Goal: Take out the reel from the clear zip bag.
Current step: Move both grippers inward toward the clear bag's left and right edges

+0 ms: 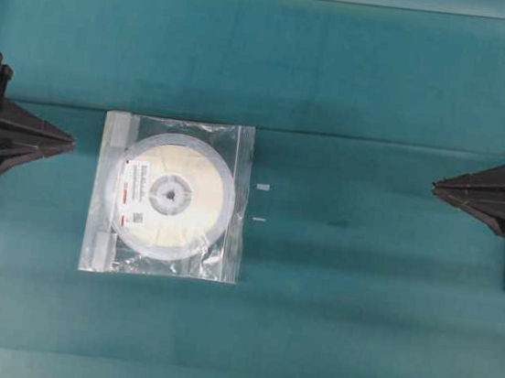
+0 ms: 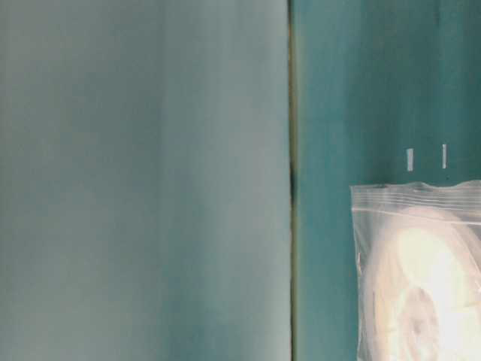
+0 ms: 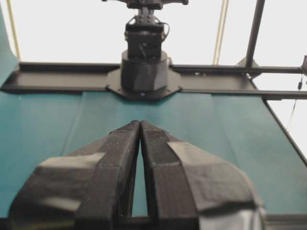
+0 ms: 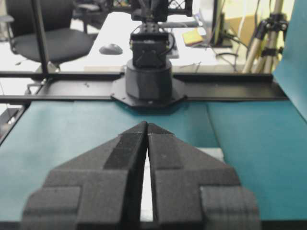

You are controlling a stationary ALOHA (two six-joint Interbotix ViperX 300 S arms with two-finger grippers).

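The clear zip bag (image 1: 168, 197) lies flat on the teal table, left of centre, with the reel (image 1: 171, 196) inside it, white label to the left of its grey hub. The table-level view shows the bag (image 2: 376, 248) and the reel (image 2: 425, 293) at lower right, the zip strip along the bag's top edge. My left gripper (image 1: 70, 141) is shut and empty, left of the bag and apart from it; its fingertips (image 3: 139, 123) meet. My right gripper (image 1: 436, 186) is shut and empty, far right of the bag; its fingers (image 4: 124, 153) hide most of a pale patch behind them.
Two small white tape marks (image 1: 263, 188) (image 1: 259, 218) lie just right of the bag. A pale board (image 2: 143, 180) fills the left half of the table-level view. Each wrist view faces the opposite arm's black base (image 3: 144, 72) (image 4: 148, 76) on a black rail.
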